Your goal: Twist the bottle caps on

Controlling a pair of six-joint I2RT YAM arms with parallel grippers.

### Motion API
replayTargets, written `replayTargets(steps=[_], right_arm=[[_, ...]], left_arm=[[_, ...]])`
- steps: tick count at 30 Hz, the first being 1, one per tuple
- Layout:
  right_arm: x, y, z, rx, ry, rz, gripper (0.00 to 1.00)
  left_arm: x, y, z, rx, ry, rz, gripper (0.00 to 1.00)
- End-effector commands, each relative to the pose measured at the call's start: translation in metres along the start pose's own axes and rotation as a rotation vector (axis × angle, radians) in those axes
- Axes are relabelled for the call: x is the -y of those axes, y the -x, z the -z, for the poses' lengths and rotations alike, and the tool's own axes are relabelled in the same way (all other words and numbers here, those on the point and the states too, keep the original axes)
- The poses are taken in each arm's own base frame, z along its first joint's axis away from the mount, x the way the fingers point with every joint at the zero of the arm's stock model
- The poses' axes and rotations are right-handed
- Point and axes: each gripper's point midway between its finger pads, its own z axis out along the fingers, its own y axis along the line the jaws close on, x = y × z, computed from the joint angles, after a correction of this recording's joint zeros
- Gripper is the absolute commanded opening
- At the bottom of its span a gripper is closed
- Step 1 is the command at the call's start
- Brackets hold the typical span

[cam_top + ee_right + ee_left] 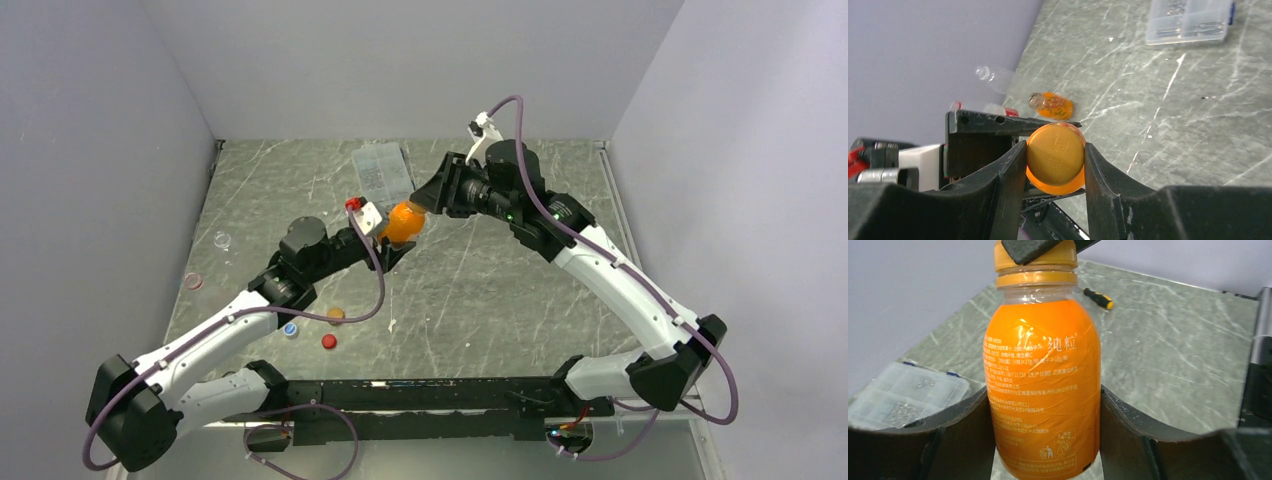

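My left gripper is shut on the body of an orange bottle and holds it above the middle of the table. An orange bottle cap sits on its neck. My right gripper is shut on that cap, one finger on each side. A blue-and-white cap, a red cap and a small orange piece lie loose by the left arm. Near the left wall stand an uncapped orange bottle and a clear bottle.
A flat clear compartment box rests at the back of the table. A yellow-handled screwdriver lies on the table beyond the held bottle. Two small round things, one clear and one reddish, sit by the left wall.
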Motion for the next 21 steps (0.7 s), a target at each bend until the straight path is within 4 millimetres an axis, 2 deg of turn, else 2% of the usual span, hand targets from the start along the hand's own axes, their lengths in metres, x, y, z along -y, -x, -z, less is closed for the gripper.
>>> replayTargets(steps=[1,4,9,14,18,19,21], right_arm=[[0.01,-0.047,-0.003,-0.193,-0.113,-0.123,0.26],[0.011,-0.041,-0.004,-0.159,-0.131,-0.142,0.27],[0.005,-0.024,0.006,-0.1,-0.122,-0.114,0.39],[-0.008,-0.001,0.027,-0.032,-0.105,-0.041,0.7],[-0.017,0.015,0.053,0.03,-0.074,0.047,0.94],[-0.021,0.019,0.061,0.053,-0.053,0.078,0.98],[-0.033,0.018,0.077,0.053,0.032,0.169,1.0]], left_arm=[[-0.024,0.088,-0.013,0.271,0.129,-0.191,0.0],[-0.023,0.082,-0.02,0.272,0.127,-0.184,0.0],[-0.019,0.061,-0.024,0.244,0.111,-0.147,0.0],[-0.008,0.035,-0.018,0.223,0.08,-0.075,0.0],[0.004,0.018,-0.011,0.209,0.038,-0.018,0.0],[0.009,0.015,-0.009,0.208,0.021,-0.007,0.0],[0.021,0.012,-0.004,0.212,-0.032,0.04,0.0]])
